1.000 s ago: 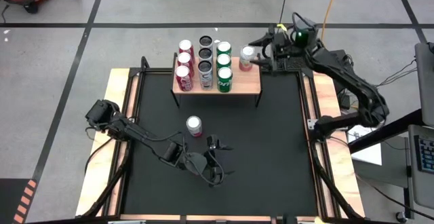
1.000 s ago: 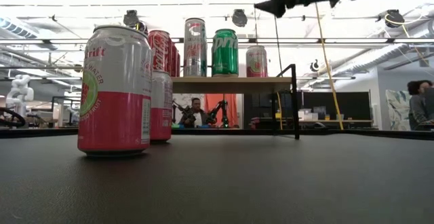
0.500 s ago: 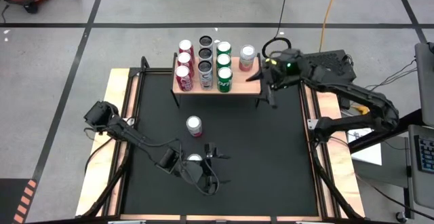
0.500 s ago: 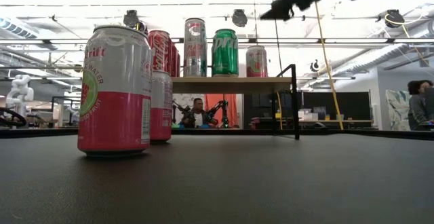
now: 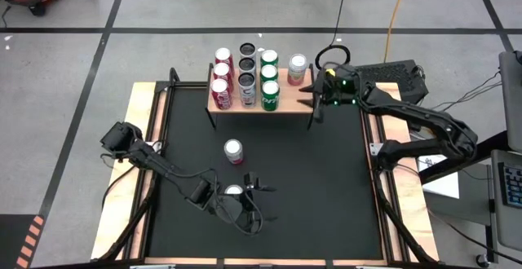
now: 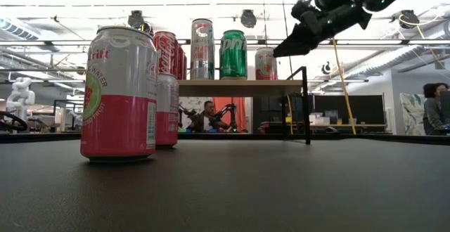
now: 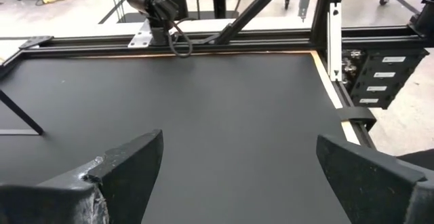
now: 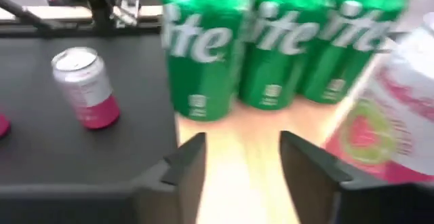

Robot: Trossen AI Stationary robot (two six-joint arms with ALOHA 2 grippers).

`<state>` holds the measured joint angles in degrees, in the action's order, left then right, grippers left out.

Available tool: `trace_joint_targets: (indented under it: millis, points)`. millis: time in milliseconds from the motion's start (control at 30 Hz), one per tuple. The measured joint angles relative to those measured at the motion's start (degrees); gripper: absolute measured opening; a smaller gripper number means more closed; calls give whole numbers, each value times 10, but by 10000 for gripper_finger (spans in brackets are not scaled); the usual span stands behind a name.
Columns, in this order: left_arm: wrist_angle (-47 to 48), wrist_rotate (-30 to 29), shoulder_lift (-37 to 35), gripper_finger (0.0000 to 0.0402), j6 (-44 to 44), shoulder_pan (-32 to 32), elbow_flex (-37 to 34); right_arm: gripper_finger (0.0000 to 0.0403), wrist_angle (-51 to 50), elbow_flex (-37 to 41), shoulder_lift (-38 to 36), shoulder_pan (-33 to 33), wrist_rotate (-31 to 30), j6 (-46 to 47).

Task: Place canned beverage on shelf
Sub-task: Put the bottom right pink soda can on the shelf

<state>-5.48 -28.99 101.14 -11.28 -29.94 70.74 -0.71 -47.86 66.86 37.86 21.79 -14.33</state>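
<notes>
The small light-wood shelf on thin black metal legs (image 5: 259, 99) stands at the far edge of the black table mat (image 5: 326, 187), carrying three columns of upright cans: red ones (image 5: 220, 88), dark-topped silver ones (image 5: 246, 79) and green ones (image 5: 269, 95), with a single pink-and-white can (image 5: 297, 68) at its right end. The right gripper (image 5: 312, 106) hangs just off the shelf's right front corner, its two dark fingers (image 8: 186, 163) parted with nothing between them; its wrist view looks past them at the green cans and the pink one. Another pink-and-white can (image 5: 234, 151) stands alone on the mat in front of the shelf. The left gripper (image 5: 254, 186) hangs high near the table's front, jaws spread wide and empty, with a further can top (image 5: 235, 191) below it.
</notes>
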Motion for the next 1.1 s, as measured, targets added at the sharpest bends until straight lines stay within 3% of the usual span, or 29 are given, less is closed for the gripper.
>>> trace_joint_targets:
  millis: [167, 333, 800, 1100]
  points:
    - [0, 0, 0, 389, 11, 12, 0, 79, 47, -5, 42, 49, 83, 17]
    - [0, 0, 0, 389, 12, 24, 0, 9, 91, -5, 91, 84, 85, 23]
    - [-1, 0, 0, 389, 11, 44, 0, 1, 72, -60, 151, 136, 174, -2]
    - [-18, 0, 0, 389, 12, 61, 0, 0, 22, -98, 190, 139, 178, -34]
